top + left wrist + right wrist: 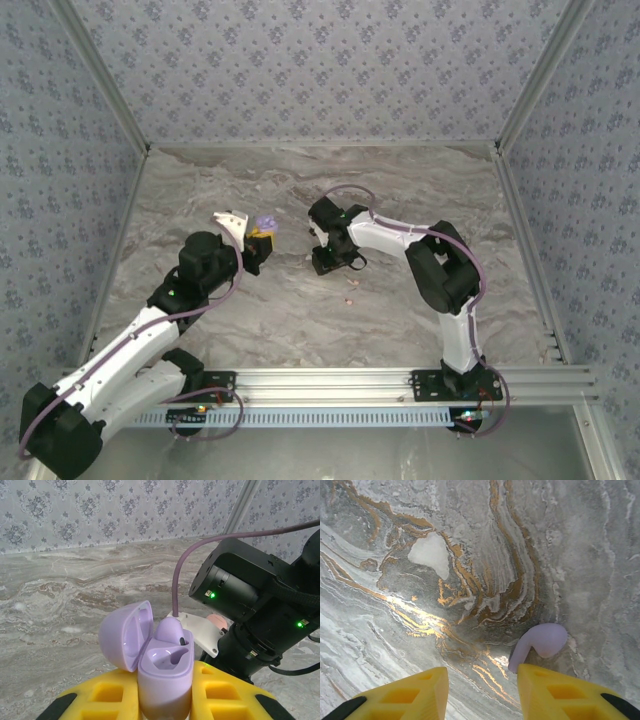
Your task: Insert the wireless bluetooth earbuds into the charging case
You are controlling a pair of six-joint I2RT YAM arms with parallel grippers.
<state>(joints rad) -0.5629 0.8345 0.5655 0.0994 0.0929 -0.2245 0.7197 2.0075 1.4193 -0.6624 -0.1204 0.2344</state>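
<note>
Clamped by the left gripper (165, 702), between its yellow fingers (115, 695), the lilac case (165, 677) stands (lid open) with one earbud (170, 629) seated inside. The right gripper (482, 690) hangs over the marble table (420, 555), fingers apart, a loose lilac earbud (542, 641) lying beside one fingertip.

- We see a grey marbled table (300, 320) with gold-brown veins.
- A lilac earbud (540, 641) lies on it, at four o'clock in the right wrist view.
- A tiny pink speck (349, 284) lies at five o'clock of the table's centre.
</note>
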